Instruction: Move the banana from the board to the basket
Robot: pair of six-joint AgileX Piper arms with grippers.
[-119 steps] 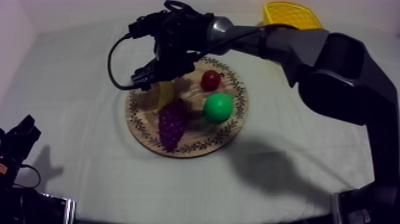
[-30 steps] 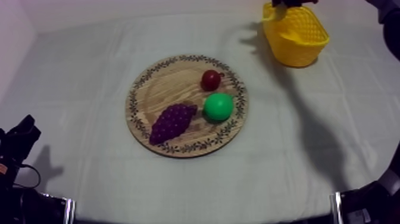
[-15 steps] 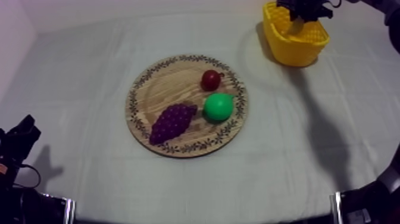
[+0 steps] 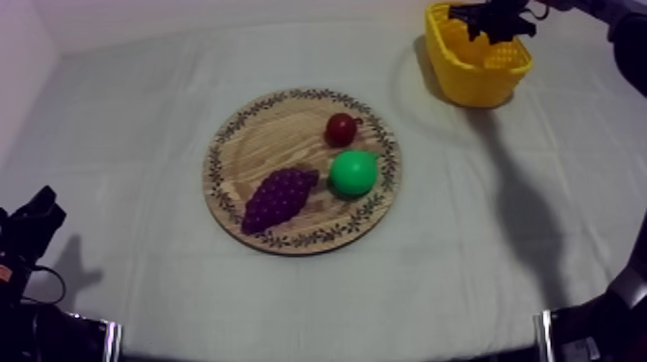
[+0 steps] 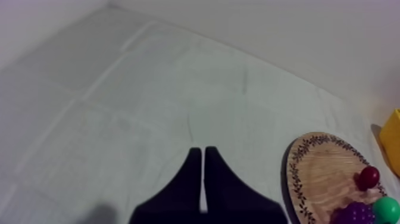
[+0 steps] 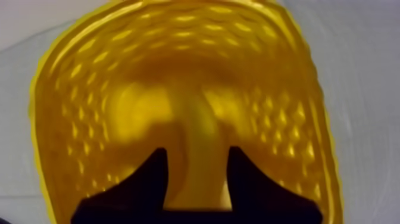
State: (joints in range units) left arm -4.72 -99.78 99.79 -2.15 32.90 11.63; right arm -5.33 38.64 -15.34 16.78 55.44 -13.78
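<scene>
At the left, the left gripper (image 5: 203, 151) rests low over the bare worktop (image 4: 144, 116), its fingers pressed together into a narrow wedge with nothing between them. In the middle lies the wooden board (image 4: 241, 144), carrying the grapes (image 4: 277, 197), the small red fruit (image 4: 340, 128) and a round green fruit (image 4: 353, 173). The banana is not on it. At the far right stands the yellow basket (image 4: 472, 82), with the right gripper (image 6: 197, 149) inside its mouth. The wrist view shows the fingers parted from the banana (image 6: 193, 122), which reaches from between them down toward the basket floor.

The main risk now is probably the withdrawal. If the released banana stands on end, it may tip against the wall and lean over the rim rather than lie flat. The basket looks light, so a finger catching the rim on the way out could drag or topple it. A banana that sticks to one finger could also be lifted out again.

Four seconds ago the right arm stretched over the board, with the gripper at the banana beside the grapes. One second ago the board already held only three fruits and the gripper was above the basket's far rim. Half a second ago the banana hung over the opening, and now it is lower, inside the walls. The left gripper and the red and green fruits have not shifted, but the grapes have swung round on the board.
</scene>
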